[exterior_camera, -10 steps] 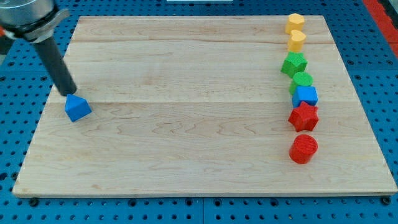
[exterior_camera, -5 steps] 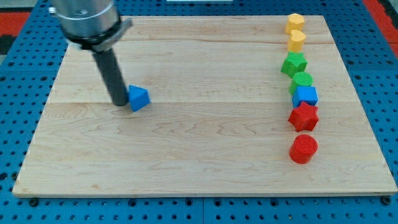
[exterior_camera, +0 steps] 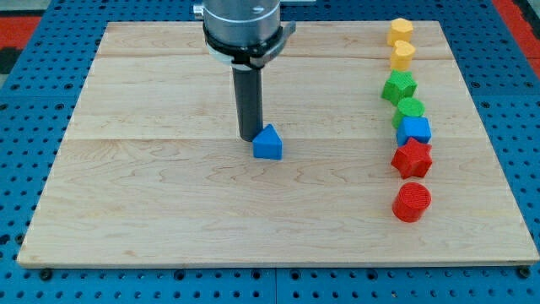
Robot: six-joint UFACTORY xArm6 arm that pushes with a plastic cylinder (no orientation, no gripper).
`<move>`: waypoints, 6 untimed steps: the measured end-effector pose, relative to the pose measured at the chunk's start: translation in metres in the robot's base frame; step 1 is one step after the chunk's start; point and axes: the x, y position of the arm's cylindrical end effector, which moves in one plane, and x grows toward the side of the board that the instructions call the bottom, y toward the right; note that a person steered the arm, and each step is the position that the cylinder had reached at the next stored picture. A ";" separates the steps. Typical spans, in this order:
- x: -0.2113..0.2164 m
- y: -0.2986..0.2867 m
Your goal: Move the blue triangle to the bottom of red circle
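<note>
Nearest us, along the view's bottom, the wooden board [exterior_camera: 169, 236] lies bare, with open room on every side of the red circle [exterior_camera: 412, 203] except above it. Above that circle we see a close column: a red star-like block [exterior_camera: 412, 158], a blue block [exterior_camera: 415, 130], two green blocks [exterior_camera: 409, 108] [exterior_camera: 398, 87], then two yellow blocks [exterior_camera: 402, 56] [exterior_camera: 400, 31] by the top edge. The blue triangle [exterior_camera: 268, 143] sits mid-board, well apart from the circle. Our tip [exterior_camera: 249, 138] seems to touch the triangle's upper left; it is a plain rod with no jaws. We read no writing anywhere.
</note>
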 end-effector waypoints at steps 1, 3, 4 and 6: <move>0.008 0.043; 0.049 0.068; 0.077 0.055; 0.102 0.092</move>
